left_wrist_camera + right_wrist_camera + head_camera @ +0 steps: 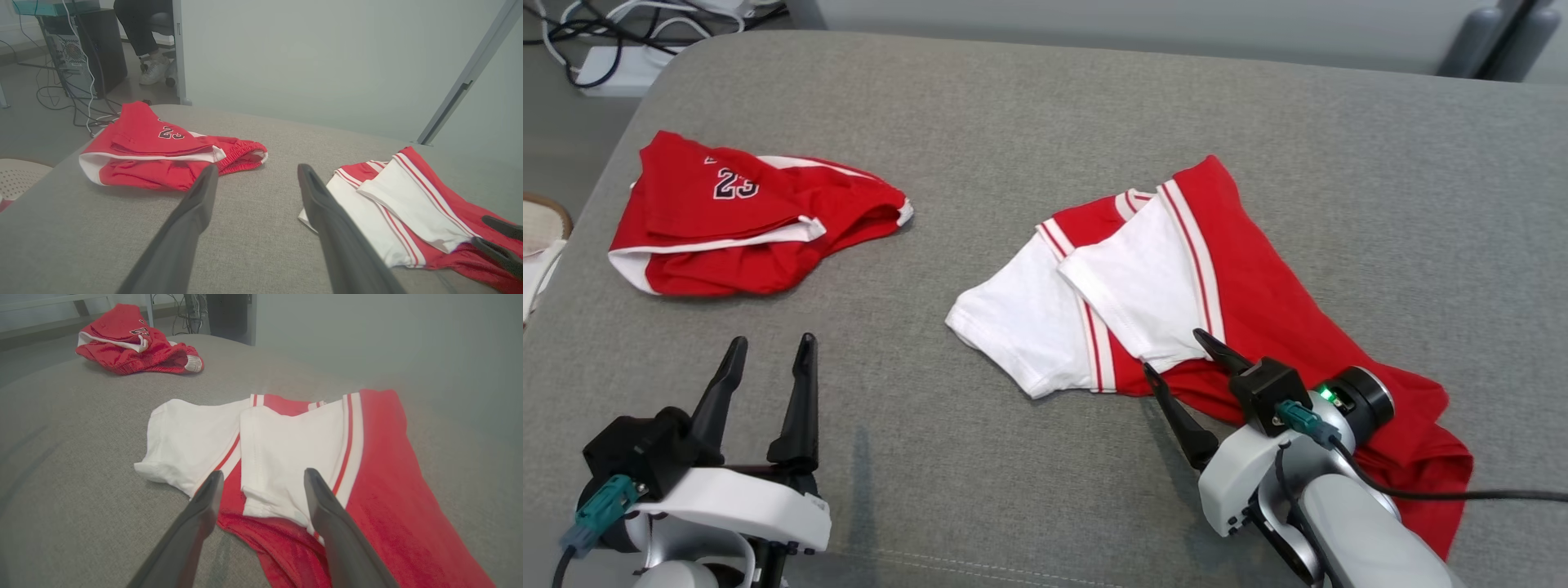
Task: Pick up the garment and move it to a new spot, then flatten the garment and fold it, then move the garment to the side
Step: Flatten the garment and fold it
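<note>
Gaping empty over grey upholstery (1029,114): left end effector (772,341), right end effector (1175,352); pale wall (327,61) beyond.

A broad bare lane of the grey fabric-covered bench (1029,114) runs between the crumpled red shorts with white trim (743,220) at the far left and the red-and-white jersey shirt (1258,294) on the right, wider than a gripper's spread. The left gripper (773,341), jaws apart, stands over bare cloth at the near left, with open fabric ahead of it up to the shorts. The right gripper (1174,351), also spread, sits at the shirt's near edge, its arm lying across the red hem. The bench's far strip is bare. Off the left edge stand a pale perforated seat (16,175) and tangled floor cables (596,41).
</note>
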